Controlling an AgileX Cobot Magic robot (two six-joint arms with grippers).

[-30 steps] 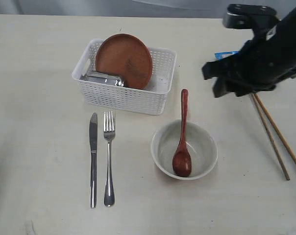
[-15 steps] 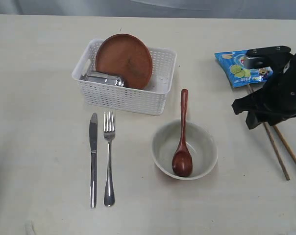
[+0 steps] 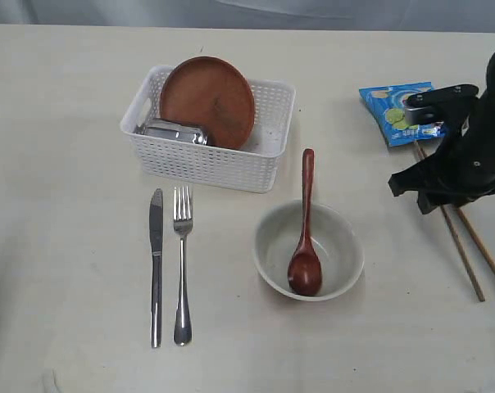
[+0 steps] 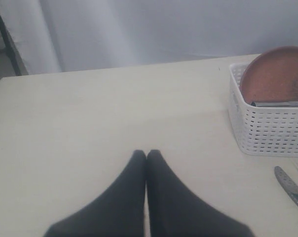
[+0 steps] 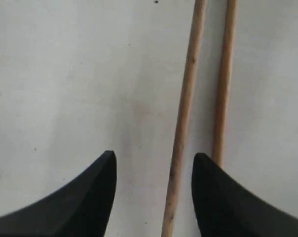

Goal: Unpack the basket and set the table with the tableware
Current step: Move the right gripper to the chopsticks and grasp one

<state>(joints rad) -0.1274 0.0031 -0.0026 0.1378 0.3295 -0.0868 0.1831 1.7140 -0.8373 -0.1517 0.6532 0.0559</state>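
Note:
The white basket point(image 3: 200, 164) at the back holds a brown plate point(image 3: 208, 100) leaning upright and a steel cup point(image 3: 175, 133) on its side. In front lie a knife point(image 3: 156, 262) and a fork point(image 3: 182, 270) side by side. A pale bowl point(image 3: 346, 246) holds the wooden spoon point(image 3: 306, 229). Two chopsticks point(image 3: 460, 246) lie at the right. My right gripper point(image 3: 432, 192) hangs open just over them; one chopstick point(image 5: 186, 98) runs between the jaws of the right gripper point(image 5: 154, 157), and the other point(image 5: 224, 74) passes under one finger. My left gripper point(image 4: 146, 154) is shut and empty over bare table, left of the basket point(image 4: 270, 131).
A blue chip bag point(image 3: 391, 110) lies at the back right, just behind my right arm. Bare tabletop point(image 3: 67, 205) stretches left of the basket and cutlery. A grey curtain hangs beyond the table's far edge point(image 4: 139, 61).
My right arm has swung right and down onto the chopsticks' far ends, uncovering the chip bag. Tableware and basket have not moved.

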